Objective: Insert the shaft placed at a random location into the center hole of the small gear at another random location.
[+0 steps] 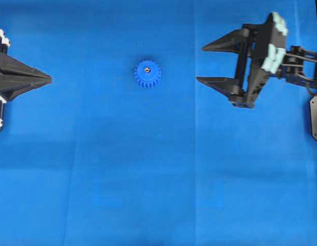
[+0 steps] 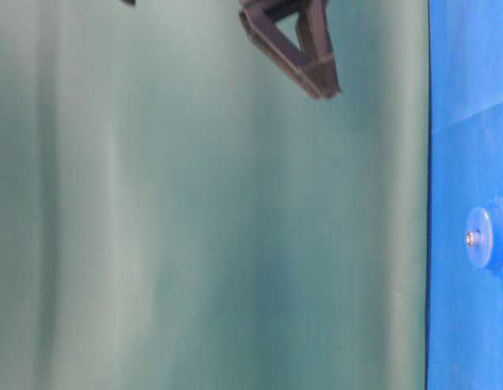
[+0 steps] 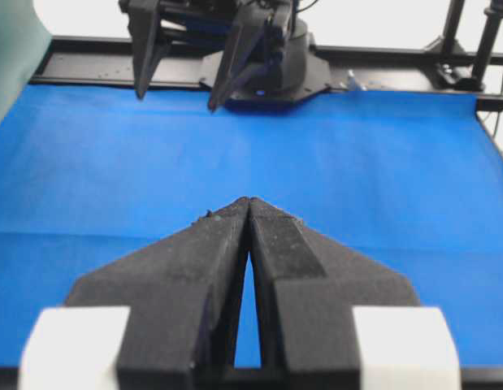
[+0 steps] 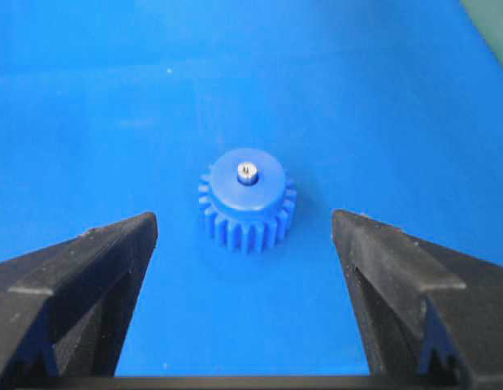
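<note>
The small blue gear (image 1: 147, 74) lies flat on the blue mat, a little left of the middle. The shaft (image 1: 146, 68) stands in its center hole, with only its shiny end showing above the hub. In the right wrist view the gear (image 4: 248, 199) lies ahead of my jaws, with the shaft (image 4: 247, 171) in its hub. My right gripper (image 1: 200, 64) is open and empty, to the right of the gear and apart from it. My left gripper (image 1: 49, 79) is shut and empty at the left edge. The gear (image 2: 485, 238) and shaft (image 2: 472, 238) also show in the table-level view.
The blue mat (image 1: 158, 169) covers the table. The right arm's base (image 3: 259, 65) stands at the mat's far edge in the left wrist view. A green backdrop (image 2: 210, 211) fills most of the table-level view.
</note>
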You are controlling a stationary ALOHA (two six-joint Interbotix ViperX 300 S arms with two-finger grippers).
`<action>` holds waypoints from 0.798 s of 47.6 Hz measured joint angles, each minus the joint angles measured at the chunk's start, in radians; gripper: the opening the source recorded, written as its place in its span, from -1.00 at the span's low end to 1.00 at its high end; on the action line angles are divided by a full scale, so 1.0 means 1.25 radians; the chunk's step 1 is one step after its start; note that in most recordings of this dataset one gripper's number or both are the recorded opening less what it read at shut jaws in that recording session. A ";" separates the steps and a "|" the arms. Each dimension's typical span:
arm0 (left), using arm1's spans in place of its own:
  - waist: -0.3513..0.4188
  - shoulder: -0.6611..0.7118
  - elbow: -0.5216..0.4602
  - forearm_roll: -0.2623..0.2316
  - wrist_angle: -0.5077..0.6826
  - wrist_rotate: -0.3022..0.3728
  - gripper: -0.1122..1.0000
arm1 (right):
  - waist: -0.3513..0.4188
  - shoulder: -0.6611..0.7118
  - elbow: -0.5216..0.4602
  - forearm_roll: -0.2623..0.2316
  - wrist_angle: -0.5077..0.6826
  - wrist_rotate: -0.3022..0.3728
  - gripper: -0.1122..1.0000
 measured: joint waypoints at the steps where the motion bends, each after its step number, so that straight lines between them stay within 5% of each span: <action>1: 0.001 0.000 0.000 0.001 -0.001 0.000 -0.80 | 0.000 -0.007 0.004 0.000 0.001 0.000 0.55; 38: 0.000 0.000 0.000 0.001 0.002 -0.013 -0.80 | 0.005 -0.053 0.027 0.001 0.004 0.001 0.55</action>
